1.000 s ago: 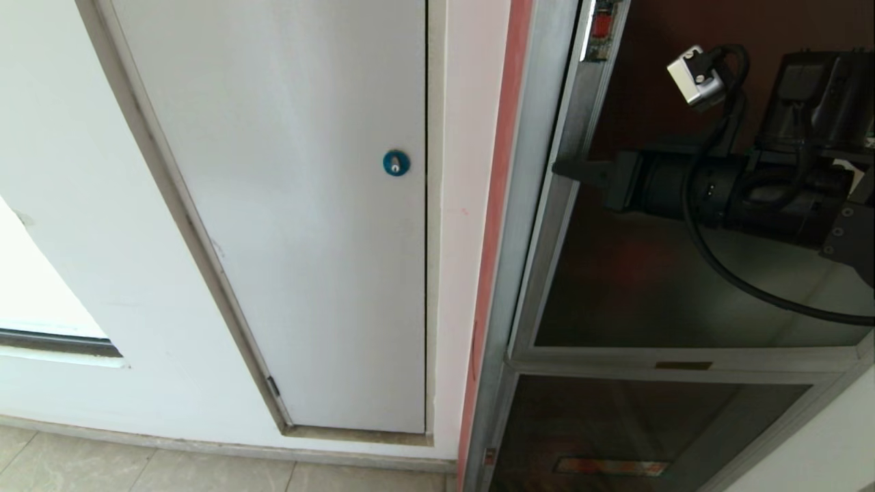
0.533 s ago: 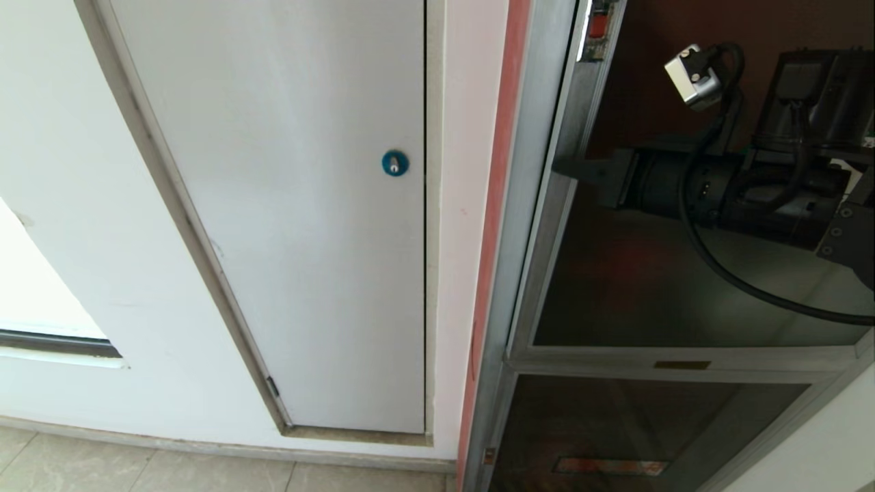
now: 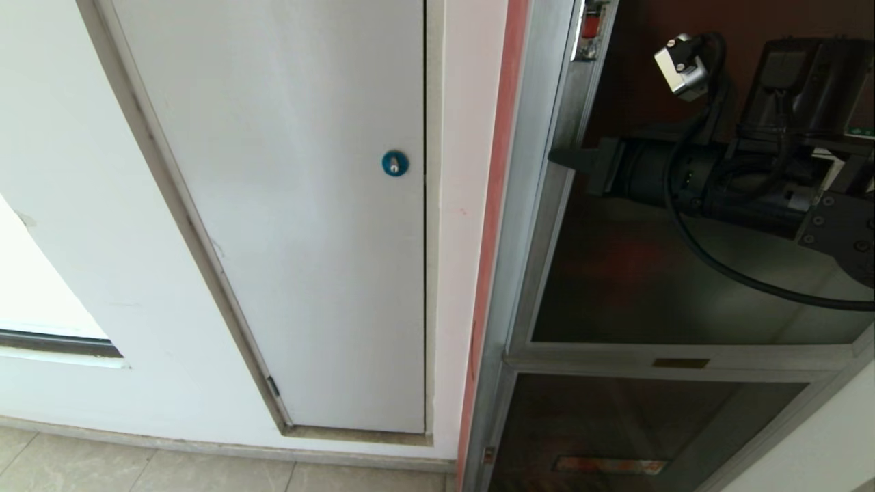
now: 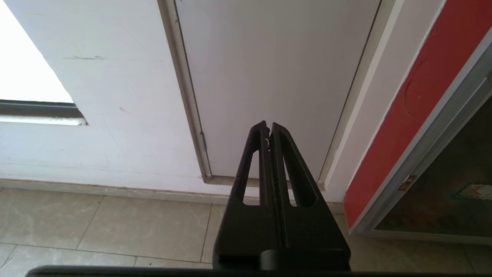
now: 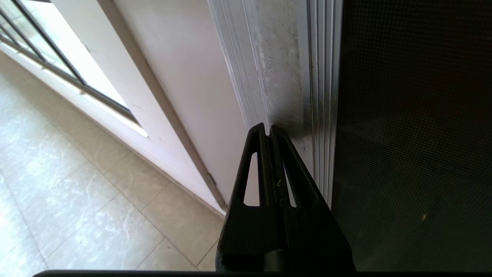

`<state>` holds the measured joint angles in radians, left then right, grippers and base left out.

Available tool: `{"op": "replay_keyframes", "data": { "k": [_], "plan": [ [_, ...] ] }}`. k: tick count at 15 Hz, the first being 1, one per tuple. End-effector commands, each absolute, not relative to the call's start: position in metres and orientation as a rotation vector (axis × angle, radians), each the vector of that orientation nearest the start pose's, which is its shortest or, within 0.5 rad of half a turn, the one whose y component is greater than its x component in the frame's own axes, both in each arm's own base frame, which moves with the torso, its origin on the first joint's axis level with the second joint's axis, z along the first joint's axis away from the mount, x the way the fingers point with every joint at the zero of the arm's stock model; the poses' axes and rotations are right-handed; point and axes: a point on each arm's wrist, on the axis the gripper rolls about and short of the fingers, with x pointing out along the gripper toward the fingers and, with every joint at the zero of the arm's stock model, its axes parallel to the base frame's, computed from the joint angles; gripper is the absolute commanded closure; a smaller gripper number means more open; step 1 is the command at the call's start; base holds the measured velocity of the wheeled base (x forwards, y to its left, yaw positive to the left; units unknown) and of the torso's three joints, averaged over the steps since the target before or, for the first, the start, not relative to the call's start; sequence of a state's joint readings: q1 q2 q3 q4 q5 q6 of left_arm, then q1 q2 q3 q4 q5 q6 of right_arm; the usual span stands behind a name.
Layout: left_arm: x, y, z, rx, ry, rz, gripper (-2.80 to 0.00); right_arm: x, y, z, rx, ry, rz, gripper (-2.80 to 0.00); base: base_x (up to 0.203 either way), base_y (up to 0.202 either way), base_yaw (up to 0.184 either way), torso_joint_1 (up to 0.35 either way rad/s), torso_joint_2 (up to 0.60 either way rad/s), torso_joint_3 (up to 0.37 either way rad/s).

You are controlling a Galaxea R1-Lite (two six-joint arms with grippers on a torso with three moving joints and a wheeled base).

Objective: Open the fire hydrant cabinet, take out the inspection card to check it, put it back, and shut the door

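Stage: while the door (image 3: 683, 273) looks at most barely ajar, opening it seems the step in hand; the card is nowhere in view.
Right gripper (image 3: 557, 157): fingers pressed together, empty, tips at the door's free edge beside the cabinet (image 3: 526, 225) frame.
Key relation: the door lies on the arm's side of the fingertips; its edge runs top to bottom, crosswise to the level fingers.
Nearer arm: the right, by far.
Left gripper (image 4: 268, 130): fingers together, empty, parked low, well away from the cabinet, facing the white panel door (image 3: 307, 205).
Materials: dark tinted glass, smooth and reflective; ribbed silver metal frame; red painted strip (image 3: 502, 171) beside the frame; flat matt white panel with round blue lock (image 3: 395, 162).
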<state>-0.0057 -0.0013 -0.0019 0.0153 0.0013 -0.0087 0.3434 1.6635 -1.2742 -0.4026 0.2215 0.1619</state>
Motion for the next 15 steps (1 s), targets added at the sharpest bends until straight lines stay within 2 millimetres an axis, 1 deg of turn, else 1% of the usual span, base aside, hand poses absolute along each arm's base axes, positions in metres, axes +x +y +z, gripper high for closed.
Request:
{"op": "replay_keyframes", "data": {
  "k": [1, 10, 15],
  "plan": [
    [-0.023, 0.000, 0.075, -0.009, 0.012, -0.005, 0.00, 0.307, 0.113, 0.303, 0.160, 0.026, 0.532, 0.00, 0.000, 0.000, 0.000, 0.000, 0.00, 0.000],
    [-0.023, 0.000, 0.074, -0.009, 0.013, -0.005, 0.00, 0.327, 0.112, 0.300, 0.162, 0.020, 0.442, 0.00, 0.000, 0.000, 0.000, 0.000, 0.00, 0.000],
    [-0.023, 0.000, 0.075, -0.009, 0.012, -0.005, 0.00, 0.329, 0.111, 0.300, 0.163, 0.017, 0.434, 0.00, 0.000, 0.000, 0.000, 0.000, 0.00, 0.000]
  ]
}}
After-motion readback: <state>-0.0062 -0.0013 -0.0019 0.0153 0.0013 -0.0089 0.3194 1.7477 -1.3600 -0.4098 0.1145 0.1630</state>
